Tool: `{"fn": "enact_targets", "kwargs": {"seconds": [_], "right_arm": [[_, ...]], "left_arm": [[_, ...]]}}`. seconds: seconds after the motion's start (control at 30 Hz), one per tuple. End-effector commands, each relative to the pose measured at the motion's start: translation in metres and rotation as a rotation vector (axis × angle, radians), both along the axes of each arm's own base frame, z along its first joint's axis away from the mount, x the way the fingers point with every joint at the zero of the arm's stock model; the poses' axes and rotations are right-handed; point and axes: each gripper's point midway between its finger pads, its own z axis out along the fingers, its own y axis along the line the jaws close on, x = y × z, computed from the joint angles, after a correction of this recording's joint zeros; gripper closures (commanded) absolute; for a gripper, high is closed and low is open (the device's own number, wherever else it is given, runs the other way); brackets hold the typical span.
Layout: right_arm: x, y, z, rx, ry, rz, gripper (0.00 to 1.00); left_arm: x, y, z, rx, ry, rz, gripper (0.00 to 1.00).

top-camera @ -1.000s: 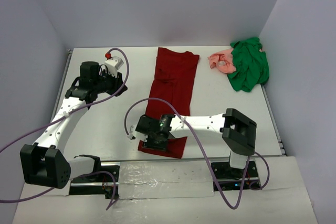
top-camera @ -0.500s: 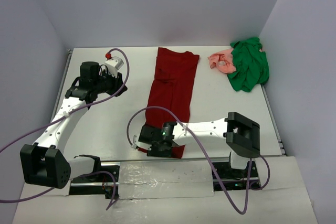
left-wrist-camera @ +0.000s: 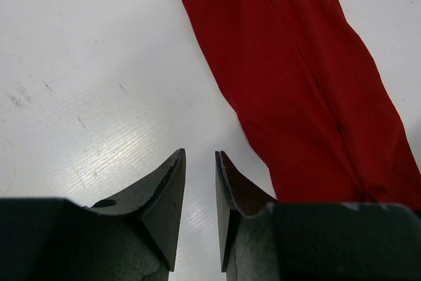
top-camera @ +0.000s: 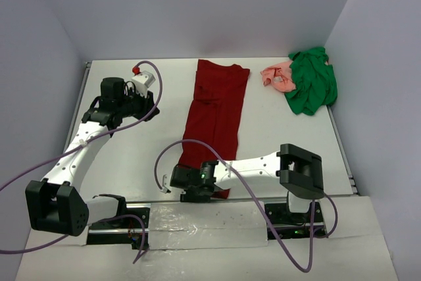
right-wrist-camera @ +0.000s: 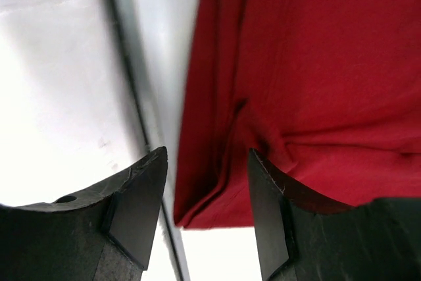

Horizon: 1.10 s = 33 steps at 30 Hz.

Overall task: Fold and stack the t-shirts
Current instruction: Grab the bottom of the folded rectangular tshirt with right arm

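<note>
The maroon t-shirt (top-camera: 214, 113) lies as a long narrow strip down the middle of the table; it also shows in the left wrist view (left-wrist-camera: 309, 77) and the right wrist view (right-wrist-camera: 316, 64). My right gripper (top-camera: 191, 193) is open and low over the shirt's near right corner, with the hem corner between its fingers (right-wrist-camera: 207, 156) but not gripped. My left gripper (top-camera: 146, 110) hovers over bare table left of the shirt, its jaws a narrow gap apart and empty (left-wrist-camera: 200, 156). The green t-shirt (top-camera: 312, 87) and the salmon-pink t-shirt (top-camera: 277, 76) lie crumpled together at the far right.
The table's near edge (top-camera: 197, 218) runs just below the right gripper and shows as a dark seam in the right wrist view (right-wrist-camera: 131, 97). Purple cables (top-camera: 172, 146) loop over both arms. Walls close in the back and both sides.
My right gripper has moved toward the near edge, from on top of the shirt's lower part to its near right corner. The left arm has not moved.
</note>
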Motion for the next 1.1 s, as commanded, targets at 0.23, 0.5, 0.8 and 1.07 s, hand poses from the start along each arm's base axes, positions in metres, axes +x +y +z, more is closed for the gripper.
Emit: {"fn": "enact_targets", "kwargs": {"seconds": [0.23, 0.5, 0.8, 1.07], "right_arm": [[0.013, 0.005, -0.03, -0.037, -0.054, -0.044, 0.42], [0.01, -0.004, -0.046, -0.096, -0.018, -0.052, 0.5], [0.03, -0.027, -0.06, -0.18, 0.01, -0.141, 0.8], [0.028, -0.038, -0.061, -0.194, 0.055, -0.145, 1.0]], "left_arm": [[0.001, 0.0, 0.016, -0.011, -0.055, -0.009, 0.66], [-0.002, 0.0, 0.018, -0.011, -0.067, -0.017, 0.66], [-0.004, -0.001, 0.019, -0.013, -0.073, -0.024, 0.66], [-0.003, -0.002, 0.021, -0.018, -0.076, -0.029, 0.66]]}}
